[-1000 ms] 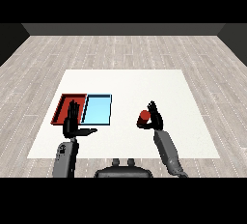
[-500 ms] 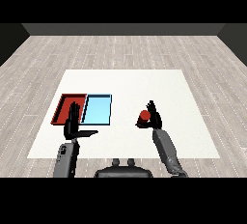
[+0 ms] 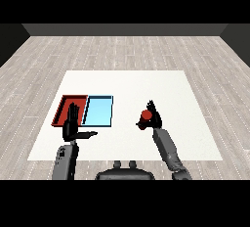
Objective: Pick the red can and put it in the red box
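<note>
The red can (image 3: 145, 117) is at the palm of my right hand (image 3: 153, 120), whose fingers are not yet curled round it, right of the table's middle; whether it rests on the table I cannot tell. The red tray (image 3: 65, 105) lies at the left of the table, with the light blue tray (image 3: 99, 111) touching its right side. My left hand (image 3: 72, 128) is held upright and open, fingers straight and thumb pointing right. It covers the near right part of the red tray. The can is well to the right of both trays.
The white table (image 3: 127, 86) spreads wide behind and to the right of the trays. Grey wooden floor surrounds it. Nothing else stands on the tabletop.
My right hand has shifted slightly left and away from me, up against the red can. The left hand stays where it was.
</note>
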